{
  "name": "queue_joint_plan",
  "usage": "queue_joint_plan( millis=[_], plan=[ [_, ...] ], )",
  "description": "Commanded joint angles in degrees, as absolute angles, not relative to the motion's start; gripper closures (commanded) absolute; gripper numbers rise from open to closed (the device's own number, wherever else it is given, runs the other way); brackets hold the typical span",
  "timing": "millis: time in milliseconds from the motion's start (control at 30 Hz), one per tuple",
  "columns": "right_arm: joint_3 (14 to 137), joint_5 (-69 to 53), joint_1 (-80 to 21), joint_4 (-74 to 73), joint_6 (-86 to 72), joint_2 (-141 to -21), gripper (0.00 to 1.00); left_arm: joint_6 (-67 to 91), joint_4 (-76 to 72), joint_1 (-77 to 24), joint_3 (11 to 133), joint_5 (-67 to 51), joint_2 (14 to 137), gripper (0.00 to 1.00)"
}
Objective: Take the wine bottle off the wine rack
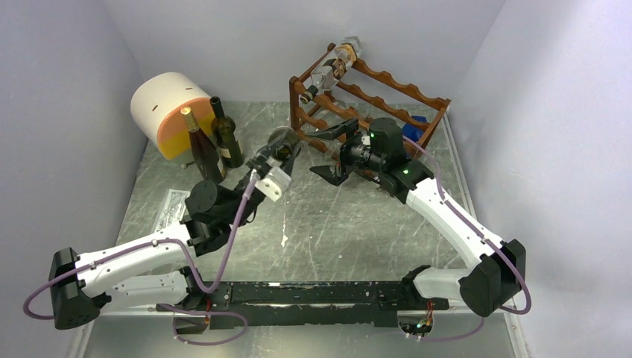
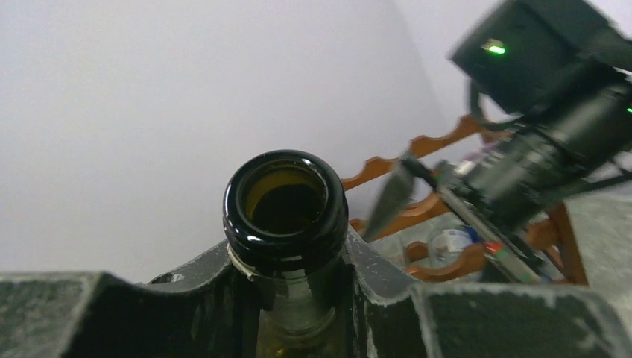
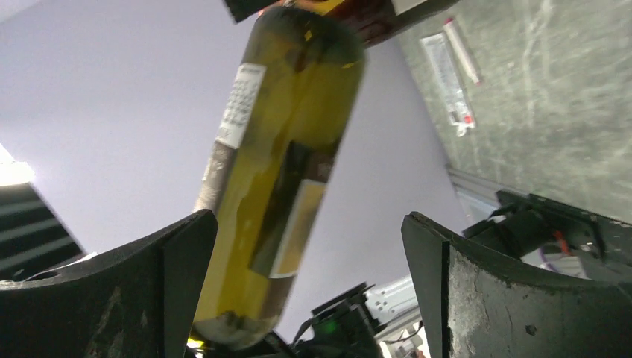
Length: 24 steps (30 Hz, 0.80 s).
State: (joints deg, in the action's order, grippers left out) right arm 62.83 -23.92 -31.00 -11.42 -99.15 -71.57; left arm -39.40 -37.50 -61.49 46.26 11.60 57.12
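Note:
My left gripper is shut on the neck of a wine bottle and holds it off the table, left of the wine rack. In the left wrist view the fingers clamp the neck just below the dark open mouth of the bottle, with the rack behind it. My right gripper is open and empty between the bottle and the rack. In the right wrist view the yellow-green bottle hangs beyond the spread right gripper, apart from both fingers.
One more bottle lies on the rack's top tier. Two dark bottles stand at the back left next to a white and orange cylinder. A blue object sits behind the rack. A paper sheet lies by the left arm.

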Motion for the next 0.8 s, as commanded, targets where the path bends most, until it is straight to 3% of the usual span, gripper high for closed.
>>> queue_joint_plan(
  millis=[0, 300, 767],
  plan=[
    [66.72, -22.72, -30.05, -20.73, -92.63, -72.05, 0.00, -37.59, -48.47, -61.32, 50.88, 27.56, 55.73, 0.93],
    [73.23, -18.67, -30.06, -28.04, -75.74, -71.22, 0.00, -19.83, -28.60, -53.27, 58.16, 35.86, 55.16, 0.93],
    [83.97, -12.94, -30.06, -30.90, -37.98, -61.07, 0.00, -2.97, -13.76, -40.25, 57.81, 29.62, 56.95, 0.93]
  ],
)
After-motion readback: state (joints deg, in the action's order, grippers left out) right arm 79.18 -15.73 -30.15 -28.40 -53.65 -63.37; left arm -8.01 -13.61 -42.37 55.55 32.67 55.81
